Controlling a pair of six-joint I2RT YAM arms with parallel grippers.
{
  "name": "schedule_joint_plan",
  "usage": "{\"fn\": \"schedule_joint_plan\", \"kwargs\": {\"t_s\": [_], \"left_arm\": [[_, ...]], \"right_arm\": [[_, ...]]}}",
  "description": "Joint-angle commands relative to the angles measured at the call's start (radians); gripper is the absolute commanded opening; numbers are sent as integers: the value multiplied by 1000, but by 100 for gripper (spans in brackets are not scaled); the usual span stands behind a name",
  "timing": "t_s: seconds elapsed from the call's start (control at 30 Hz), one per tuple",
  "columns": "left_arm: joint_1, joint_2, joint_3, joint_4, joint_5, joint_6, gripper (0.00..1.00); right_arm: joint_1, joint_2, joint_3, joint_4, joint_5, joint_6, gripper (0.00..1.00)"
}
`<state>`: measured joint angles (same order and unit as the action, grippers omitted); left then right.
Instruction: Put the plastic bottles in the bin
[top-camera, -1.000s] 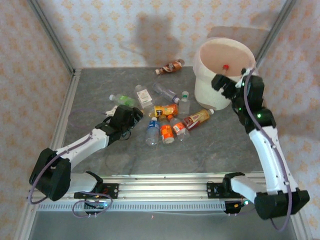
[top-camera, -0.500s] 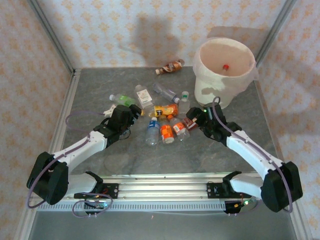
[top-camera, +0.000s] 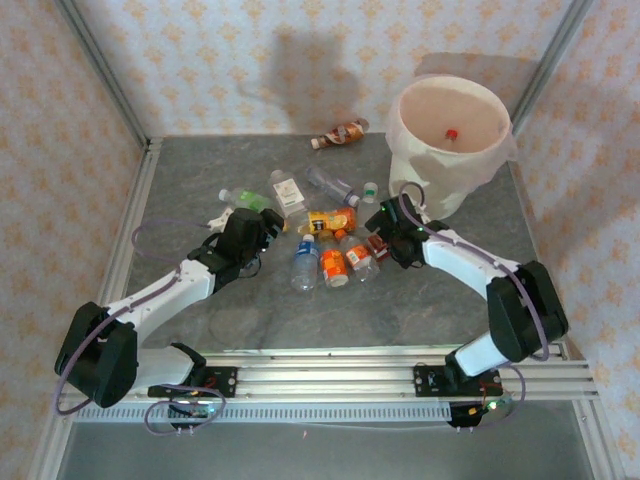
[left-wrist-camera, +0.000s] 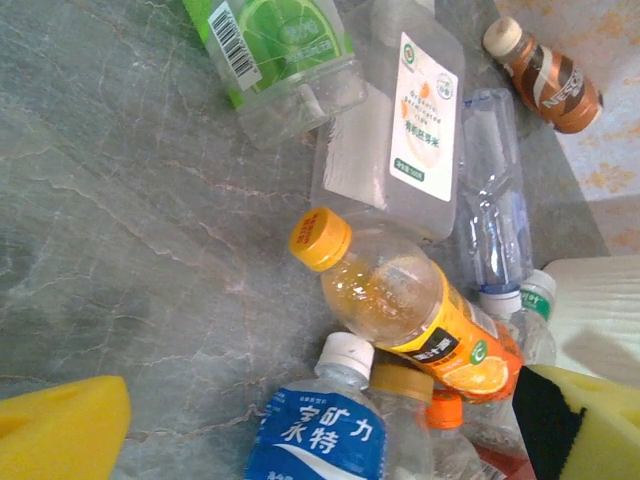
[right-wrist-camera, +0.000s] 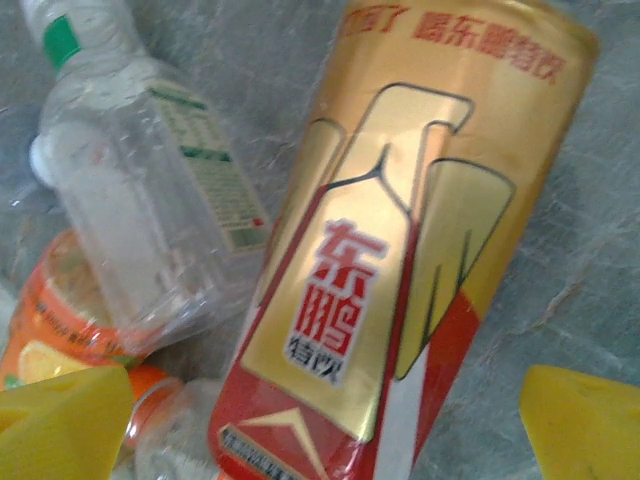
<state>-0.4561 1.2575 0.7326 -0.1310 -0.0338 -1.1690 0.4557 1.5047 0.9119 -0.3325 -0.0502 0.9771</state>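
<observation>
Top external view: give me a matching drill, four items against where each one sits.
Items:
1 bin
2 brown bottle
3 green-label bottle
4 gold-and-red bottle

Places:
A alone near the back wall
B under the open right end effector
C far right of the table
D just beyond the left end effector

Pairs: 1-C, 2-A, 3-D, 4-B

Grey marbled table (top-camera: 250, 310), patterned walls (top-camera: 250, 60)
</observation>
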Motion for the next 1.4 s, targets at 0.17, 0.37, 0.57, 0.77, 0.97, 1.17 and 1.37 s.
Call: {"fn": "schedule_joint_plan", "kwargs": {"t_s": [0.17,0.37,0.57,0.77,0.97,1.17,1.37], "left_arm": [[6,69,162,-202,116,183,100],[7,117,157,-212,164,204,100],[7,119,173,-212,131,221,100],[7,124,153,-179,127,205,100],[7,157,150,-178,163,191,100],[7,135,127,-164,149,181,100],[7,134,124,-157,134,175,100]], "right_arm": [[6,84,-34,-45,58,22,99],[3,13,-117,-53,69,30,100],[-5,-81,-134,-183,121,-133,98],[-19,-70,-119,-167,55,-220,92],[-20,63,-9,-217,83,-310,91],[-23,111,-1,-183,97,-439,80],[-24,79,-39,-153,91,-428,71]]}}
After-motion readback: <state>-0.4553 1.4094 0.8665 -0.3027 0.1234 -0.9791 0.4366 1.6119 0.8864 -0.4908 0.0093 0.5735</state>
